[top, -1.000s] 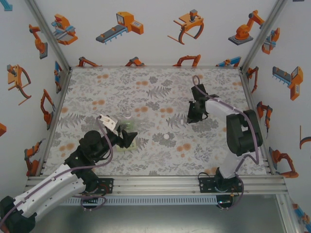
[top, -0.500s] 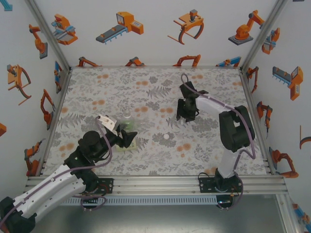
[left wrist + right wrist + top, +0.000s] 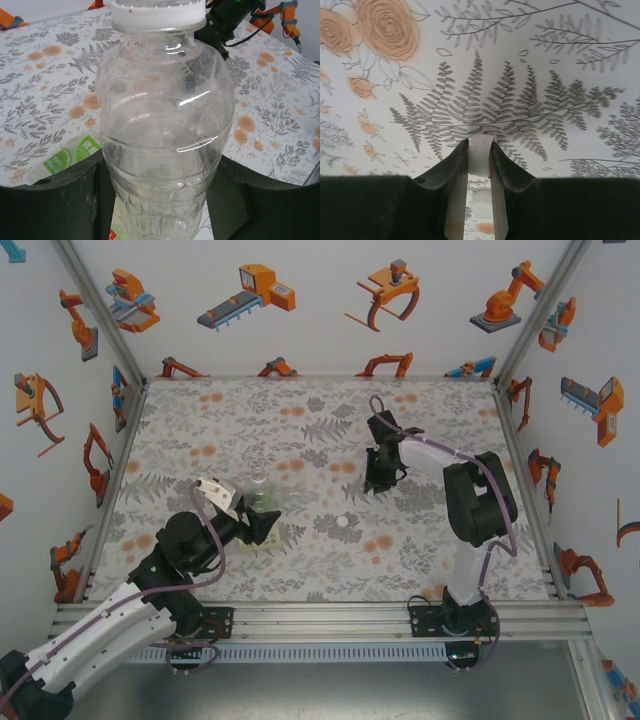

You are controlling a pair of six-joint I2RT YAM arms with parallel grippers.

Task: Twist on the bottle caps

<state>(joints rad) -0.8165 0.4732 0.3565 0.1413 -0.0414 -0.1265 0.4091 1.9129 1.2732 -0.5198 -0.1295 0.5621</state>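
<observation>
Left gripper (image 3: 160,200) clamps the clear unlabelled plastic bottle (image 3: 165,125); right gripper (image 3: 480,170), nearly closed, is at a small white plastic cap (image 3: 481,149).

A bottle (image 3: 165,130) is left of a loose cap (image 3: 342,523) lying on the table (image 3: 300,420); a second bottle (image 3: 67,159) lies just beside the first.

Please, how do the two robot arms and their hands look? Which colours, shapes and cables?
Both arms have black rounded joints and white links: the left arm and the right arm. A thin lilac cable runs along each. The left hand and right hand have dark, wedge-shaped fingers.
</observation>
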